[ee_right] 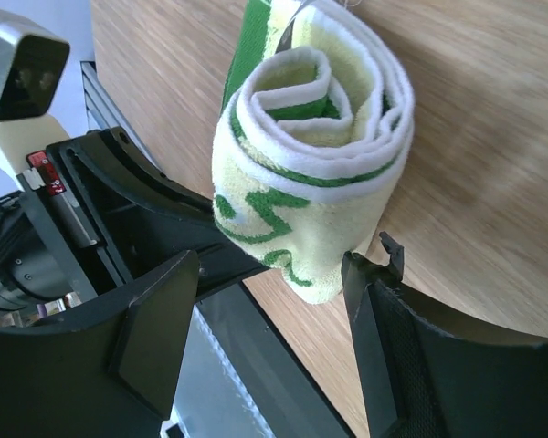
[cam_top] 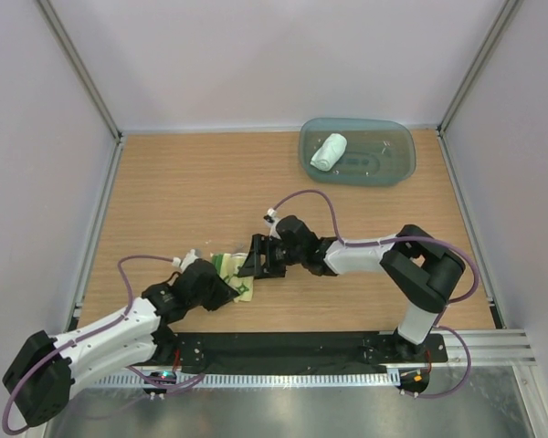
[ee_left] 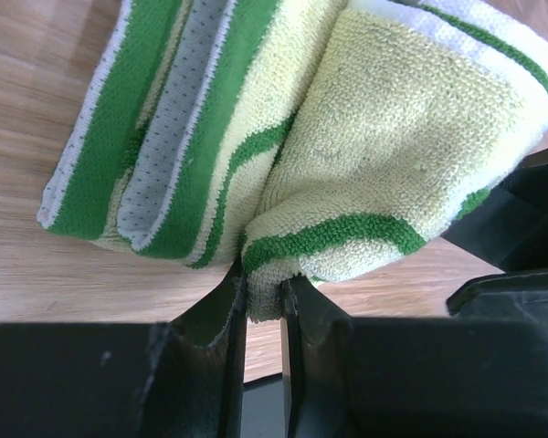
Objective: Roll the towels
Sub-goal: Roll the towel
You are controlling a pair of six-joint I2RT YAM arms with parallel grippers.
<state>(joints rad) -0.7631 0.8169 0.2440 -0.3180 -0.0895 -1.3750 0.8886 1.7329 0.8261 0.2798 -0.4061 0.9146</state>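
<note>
Yellow towel point(ee_right: 301, 182) — rolled in a spiral; green-edged

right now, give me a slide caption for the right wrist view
Rolled yellow towel, spiral end showing, between the fingers of the open right gripper

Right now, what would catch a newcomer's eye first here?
The yellow towel, rolled up near the front edge of the table: the left gripper pinches its edge, and the right gripper has its open jaws on either side of the roll. Next, a white towel, already rolled, lies in the teal tray at the far right corner.
</note>
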